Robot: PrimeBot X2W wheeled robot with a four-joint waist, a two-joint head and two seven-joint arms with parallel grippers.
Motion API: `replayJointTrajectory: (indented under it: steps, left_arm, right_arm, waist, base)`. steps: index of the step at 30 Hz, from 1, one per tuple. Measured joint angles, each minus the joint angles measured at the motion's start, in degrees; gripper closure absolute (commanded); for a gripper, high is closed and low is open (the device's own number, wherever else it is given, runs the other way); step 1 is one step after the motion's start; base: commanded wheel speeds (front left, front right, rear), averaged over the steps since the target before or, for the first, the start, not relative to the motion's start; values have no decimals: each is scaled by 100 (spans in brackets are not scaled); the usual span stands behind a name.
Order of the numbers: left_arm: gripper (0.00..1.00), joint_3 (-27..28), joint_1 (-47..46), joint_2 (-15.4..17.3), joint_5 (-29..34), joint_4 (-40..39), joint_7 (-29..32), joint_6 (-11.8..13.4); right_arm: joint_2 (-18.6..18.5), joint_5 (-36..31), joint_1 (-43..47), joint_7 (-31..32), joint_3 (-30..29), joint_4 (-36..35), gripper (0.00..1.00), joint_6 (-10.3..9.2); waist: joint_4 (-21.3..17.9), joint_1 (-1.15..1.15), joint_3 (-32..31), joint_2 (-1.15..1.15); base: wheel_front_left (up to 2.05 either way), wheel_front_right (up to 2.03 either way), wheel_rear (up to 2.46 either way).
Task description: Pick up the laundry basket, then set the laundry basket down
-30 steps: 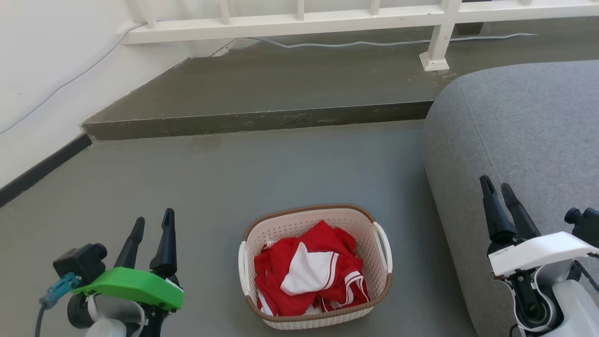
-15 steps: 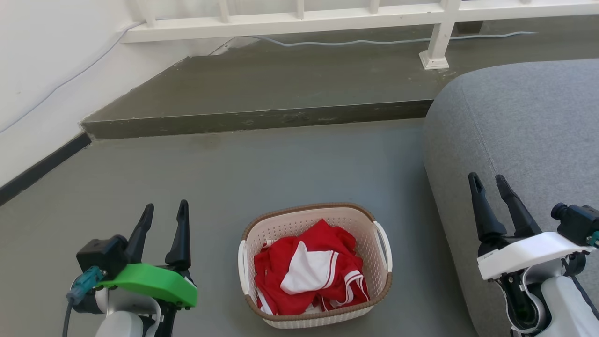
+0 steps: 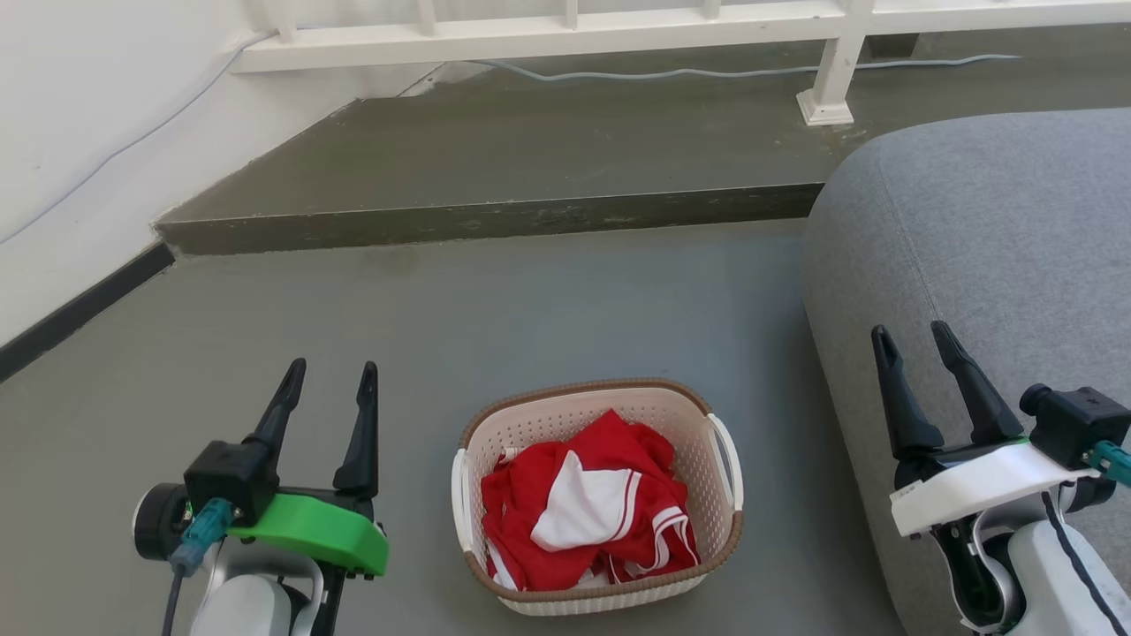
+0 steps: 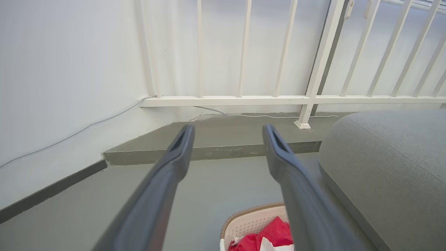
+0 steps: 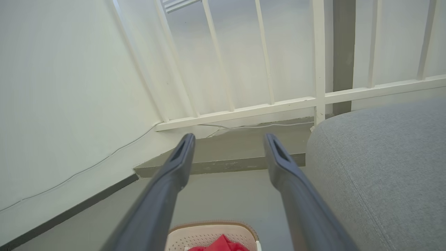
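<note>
The laundry basket [image 3: 601, 406], cream with a brown rim and white side handles, stands on the grey floor at the bottom centre of the head view, holding a red and white garment [image 3: 588, 503]. My left gripper [image 3: 329, 373] is open to the basket's left, fingers pointing away, empty. My right gripper [image 3: 910, 337] is open to the basket's right, over the grey sofa's edge, empty. Both are apart from the basket. The left wrist view catches the basket's rim [image 4: 249, 211] low between the open fingers [image 4: 181, 146]. The right wrist view shows the basket's far rim [image 5: 209, 225] at the bottom edge.
A grey sofa [image 3: 990, 238] fills the right side, close to the basket. A raised concrete step [image 3: 495, 221] crosses the floor ahead, with a white railing [image 3: 565, 31] and a cable [image 3: 707, 72] behind it. A white wall with dark skirting [image 3: 79, 309] runs along the left.
Both grippers have moved inward and forward, towards the basket's sides. The right gripper's fingers have stayed wide open. The basket stays in place.
</note>
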Motion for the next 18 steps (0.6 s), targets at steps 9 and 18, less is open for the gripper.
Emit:
replayJointTrajectory:
  steps: [9, 18]
  left_arm:
    - [0, -4, 0, -12, 160, 2, -45, 0]
    - [0, 15, 0, -24, 160, 11, -45, 0]
  right_arm:
    - [20, -245, 0, -48, -11, -5, 0, 1]
    - [53, -307, 1, -48, -31, -2, 0, 1]
  waist:
    - [1, 0, -7, 0]
    - [13, 0, -3, 0]
  base:
    - [0, 0, 0]
    - [0, 0, 0]
